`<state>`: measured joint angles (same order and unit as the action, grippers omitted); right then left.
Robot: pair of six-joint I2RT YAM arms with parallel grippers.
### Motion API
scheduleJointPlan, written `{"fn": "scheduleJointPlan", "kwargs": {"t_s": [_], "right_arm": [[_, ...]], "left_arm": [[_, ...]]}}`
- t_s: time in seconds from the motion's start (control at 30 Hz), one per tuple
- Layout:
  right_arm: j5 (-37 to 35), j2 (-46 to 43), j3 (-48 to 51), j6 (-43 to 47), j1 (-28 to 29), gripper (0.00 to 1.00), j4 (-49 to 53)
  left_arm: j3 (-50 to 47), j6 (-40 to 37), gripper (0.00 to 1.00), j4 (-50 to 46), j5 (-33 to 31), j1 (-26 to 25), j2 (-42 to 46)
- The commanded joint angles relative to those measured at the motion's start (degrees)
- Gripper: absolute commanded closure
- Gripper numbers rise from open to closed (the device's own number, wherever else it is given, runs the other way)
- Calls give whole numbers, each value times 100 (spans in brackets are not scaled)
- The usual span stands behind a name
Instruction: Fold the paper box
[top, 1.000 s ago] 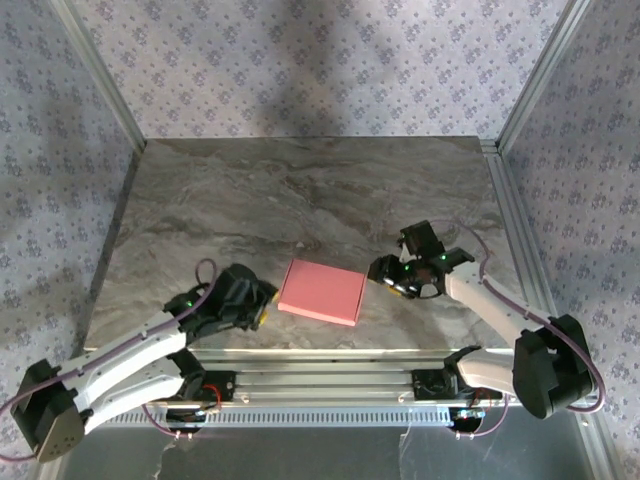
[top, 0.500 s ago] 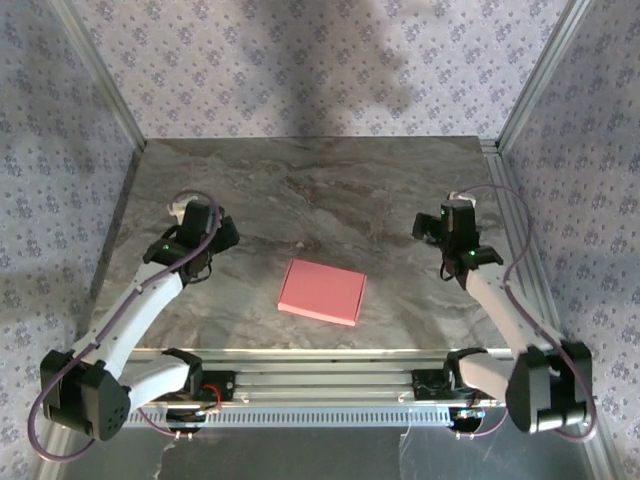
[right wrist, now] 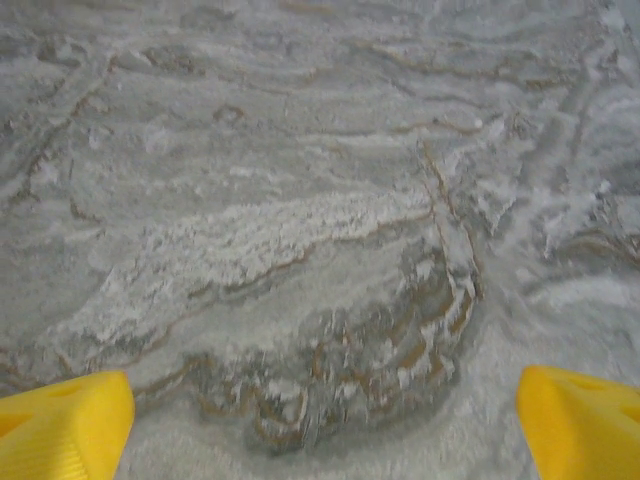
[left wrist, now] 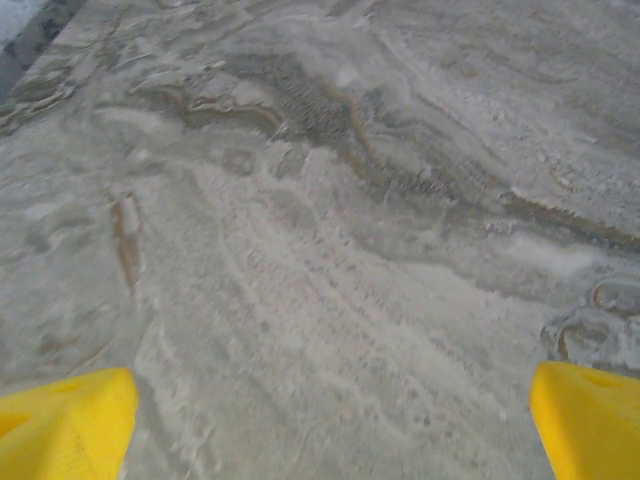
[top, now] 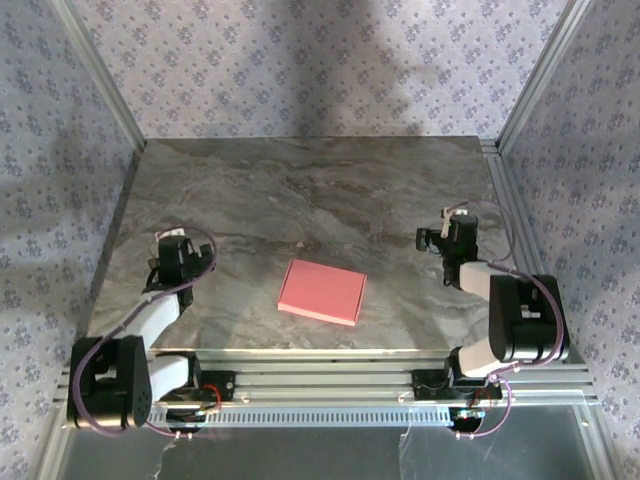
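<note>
- Top external view: we are seeing both arms drawing back toward their bases. The left tool (top: 172,250) is now sitting well to the left of the flat pink-red rectangular paper box (top: 322,291), and the right tool (top: 455,238) well to its right. A second ago both were just beside its ends.
- We are finding both tools spread wide. In the wrist views, the left tool's yellow fingertips (left wrist: 65,425) and the right tool's yellow fingertips (right wrist: 60,425) are standing far apart. Only bare grey marbled table (top: 300,180) is lying between them, and they are pinching nothing.
- We are reading this as a release and a retreat. The box is lying just where it was, so we are judging the folding finished or very nearly so.
- The box is resting flat on the table near the front edge, between the two tools and touching neither.
- It is showing as a slim closed rectangle, slightly skewed, pink-red face up. We are making out no loose tab and no pale reverse.
</note>
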<state>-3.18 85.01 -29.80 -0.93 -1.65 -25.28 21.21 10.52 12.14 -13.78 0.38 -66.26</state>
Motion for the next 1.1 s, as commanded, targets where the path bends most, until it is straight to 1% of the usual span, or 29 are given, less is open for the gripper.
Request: {"fn": "scheduleJointPlan", "kwargs": {"t_s": [0.0,0.07,0.13,0.17,0.2,0.23,0.3,0.33,0.37,0.43,0.47,0.5,0.53,0.57,0.6,0.63,0.67,0.7,0.73,0.77,0.8,1.07], "right_arm": [[498,72,55,125,-223,0,-796],[418,27,256,232,-116,0,-1080],[368,52,604,261,-75,0,-1684],[242,180,962,236,-65,0,-2416],[94,162,1130,209,-56,0,-2785],[24,64,1137,188,-46,0,-2652],[-80,166,1054,256,50,0,-2612],[-157,153,895,295,108,0,-2284],[-66,217,725,328,119,1,-2080],[59,204,716,260,7,0,-2077],[33,200,719,269,17,0,-2080],[37,204,719,269,22,0,-2077],[41,201,721,269,16,0,-2078],[57,205,721,262,9,1,-2073],[55,201,719,260,8,0,-2071],[57,204,721,258,10,0,-2069],[59,196,721,260,13,0,-2069],[55,194,721,260,7,0,-2069],[60,191,714,260,7,0,-2070],[59,197,721,260,12,0,-2069],[61,200,713,260,10,0,-2062],[95,200,712,259,-3,0,-2060]], "left_arm": [[-63,-307,0,1650,645,102,-335],[-47,-396,0,2071,748,98,-586],[-6,-471,0,2432,846,101,-842],[40,-468,0,2561,842,101,-958],[89,-523,0,2591,831,98,-1044],[119,-553,0,2572,817,99,-1075],[91,-645,0,2708,875,94,-1104],[57,-671,0,2776,893,88,-1097],[-34,-739,0,2903,891,62,-1121],[-439,-791,0,4211,780,37,-1698],[-582,-819,0,5002,820,37,-2183],[-555,-872,0,5450,883,41,-2415],[-277,-818,0,4751,864,36,-2163],[135,-757,0,3471,858,79,-2044],[134,-767,0,3850,855,98,-2284],[112,-723,0,3817,823,101,-2207],[167,-672,0,3488,849,135,-2109],[89,-678,0,3808,842,134,-2201],[91,-667,0,3805,850,138,-2182],[136,-655,0,3589,856,139,-2130],[106,-657,0,3735,846,141,-2177],[112,-680,0,3684,850,145,-2163]]}}
